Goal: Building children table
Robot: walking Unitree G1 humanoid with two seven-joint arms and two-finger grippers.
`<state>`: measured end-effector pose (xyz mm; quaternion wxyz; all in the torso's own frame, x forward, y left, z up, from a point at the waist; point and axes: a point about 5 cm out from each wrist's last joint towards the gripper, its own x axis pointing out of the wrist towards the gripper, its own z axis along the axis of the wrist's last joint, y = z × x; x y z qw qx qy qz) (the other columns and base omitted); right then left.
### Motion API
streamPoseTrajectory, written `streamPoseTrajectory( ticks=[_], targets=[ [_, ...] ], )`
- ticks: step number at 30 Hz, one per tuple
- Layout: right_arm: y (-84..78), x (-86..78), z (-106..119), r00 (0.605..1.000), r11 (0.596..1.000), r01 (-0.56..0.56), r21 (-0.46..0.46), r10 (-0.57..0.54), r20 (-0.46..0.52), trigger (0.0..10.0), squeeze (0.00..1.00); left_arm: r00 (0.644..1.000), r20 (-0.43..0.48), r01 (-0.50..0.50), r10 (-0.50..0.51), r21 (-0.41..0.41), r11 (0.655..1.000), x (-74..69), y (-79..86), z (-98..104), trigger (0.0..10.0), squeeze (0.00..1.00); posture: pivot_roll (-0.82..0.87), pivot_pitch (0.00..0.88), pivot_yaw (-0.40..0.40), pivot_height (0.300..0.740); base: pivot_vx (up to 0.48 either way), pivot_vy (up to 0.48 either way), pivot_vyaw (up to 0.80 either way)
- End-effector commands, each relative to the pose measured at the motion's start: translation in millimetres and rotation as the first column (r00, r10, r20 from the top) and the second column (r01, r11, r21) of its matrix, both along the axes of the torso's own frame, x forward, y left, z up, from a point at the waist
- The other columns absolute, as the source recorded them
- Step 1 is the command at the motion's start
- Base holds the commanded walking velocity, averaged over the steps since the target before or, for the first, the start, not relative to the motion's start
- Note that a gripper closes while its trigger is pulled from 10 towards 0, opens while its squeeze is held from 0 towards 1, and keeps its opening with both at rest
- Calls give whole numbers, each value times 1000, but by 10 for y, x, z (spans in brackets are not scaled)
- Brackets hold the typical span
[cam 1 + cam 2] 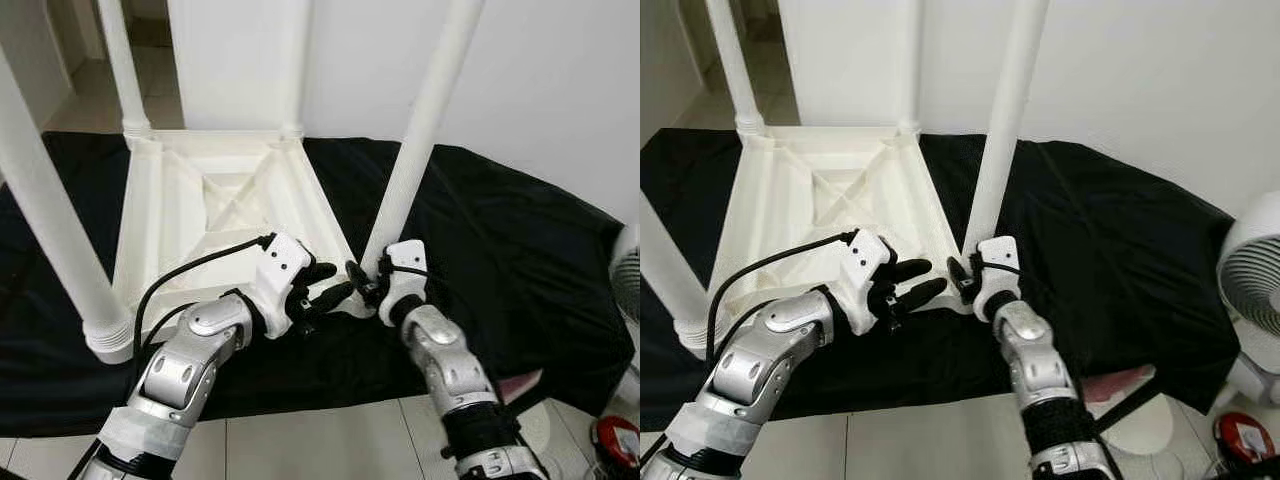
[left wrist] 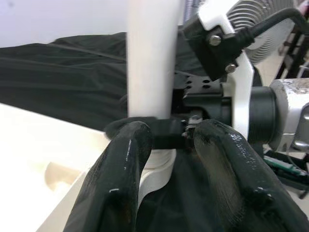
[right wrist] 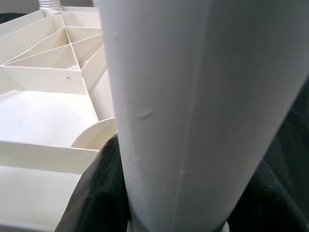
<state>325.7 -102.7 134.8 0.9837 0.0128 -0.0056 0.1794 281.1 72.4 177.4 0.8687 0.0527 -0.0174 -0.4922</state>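
Upturned children's table (image 1: 205, 215) lies on black cloth (image 1: 500, 250); right tool (image 1: 368, 283) clamped round the base of its near-right leg (image 1: 420, 130), left tool (image 1: 325, 293) parted, empty, just beside. Risk: if the leg isn't fully seated in its corner socket, a sideways pull could tilt or pop it out.

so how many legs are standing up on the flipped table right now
4. One white leg stands at the near right corner, with the right gripper at its base; one at near left; two at the far corners of the upturned tabletop.

White table (image 1: 215, 200), black cloth (image 1: 500, 260)
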Motion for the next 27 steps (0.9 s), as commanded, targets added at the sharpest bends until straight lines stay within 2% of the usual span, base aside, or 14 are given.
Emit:
streamPoseTrajectory(
  ticks=[1,4,9,15,16,18,19,25,27],
  targets=[
    [16,10,36,998,998,62,19,-62,2,10000,0,1000,-20,12,-12,5,1000,-24,-25,-39,10000,0,39,48,-79,740,0,0,0],
    [124,-1,64,994,992,113,58,-113,-6,10000,0,1000,-23,13,-13,4,1000,-26,-32,-43,10000,0,40,49,-81,740,0,0,0],
    [205,6,142,983,978,182,106,-181,-19,10000,0,1000,-24,13,-13,1,1000,-25,-41,-44,10000,0,46,49,-86,740,0,0,0],
    [113,11,213,979,974,203,101,-205,4,10000,0,1000,-24,18,-18,-1,1000,-38,-50,-50,10000,0,44,41,-88,740,0,0,0],
    [91,11,215,978,973,208,101,-210,6,10000,953,1000,-23,18,-18,-2,1000,-41,-53,-51,10000,0,44,37,-88,740,0,0,0],
    [78,11,216,977,972,211,102,-213,7,10000,953,1000,-23,18,-19,-2,1000,-42,-54,-52,10000,0,44,37,-88,740,0,0,0],
    [61,10,222,978,972,208,106,-210,11,10000,1000,1000,-22,19,-19,-3,1000,-44,-55,-51,10000,0,45,36,-89,740,0,0,0],
    [19,-10,259,982,978,180,100,-185,34,10000,1000,999,-24,24,-24,-4,1000,-51,-62,-56,10000,0,40,31,-88,740,0,0,0],
    [-44,-41,244,989,987,138,80,-142,44,10000,1000,999,-23,28,-28,-2,1000,-53,-75,-58,10000,0,35,22,-86,740,0,0,0]
  ],
)
